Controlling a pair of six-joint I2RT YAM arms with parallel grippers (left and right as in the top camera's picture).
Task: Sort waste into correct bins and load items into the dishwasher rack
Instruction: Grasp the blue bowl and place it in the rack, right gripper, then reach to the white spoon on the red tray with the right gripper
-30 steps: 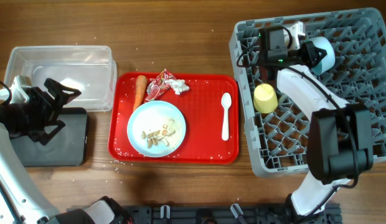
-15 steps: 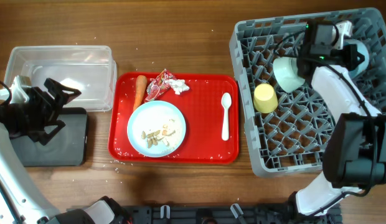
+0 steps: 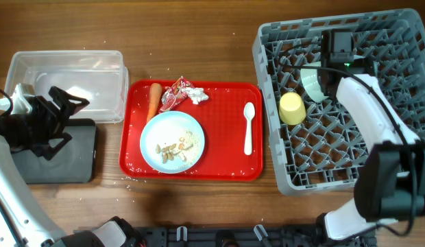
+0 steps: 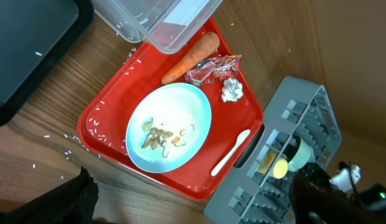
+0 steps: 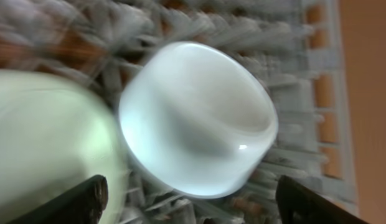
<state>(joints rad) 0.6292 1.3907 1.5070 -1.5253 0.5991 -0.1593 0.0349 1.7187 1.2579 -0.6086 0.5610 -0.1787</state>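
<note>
My right gripper [image 3: 334, 63] hangs over the back of the grey dishwasher rack [image 3: 397, 130]. Its jaws stand wide open. In the right wrist view a pale bowl [image 5: 199, 118] lies on the pegs just beyond the fingers, next to a greenish bowl [image 5: 50, 143]. Overhead, one bowl [image 3: 312, 81] shows beside the yellow cup [image 3: 292, 108]. The plate [image 3: 172, 142] with food scraps [image 3: 173, 147], the carrot [image 3: 154, 99], wrapper [image 3: 177, 94], tissue [image 3: 199, 96] and spoon [image 3: 248, 127] lie on the red tray [image 3: 226, 161]. My left gripper [image 3: 68, 122] hovers open at the far left.
The clear tub [image 3: 68, 82] stands at the back left, and the black tray [image 3: 55, 154] lies in front of it under my left arm. The red tray sits right beside the rack. The right arm's base stands at the front right.
My right gripper swung back left over the rack and opened, letting go of the bowl next to the other one. The left arm has not moved.
</note>
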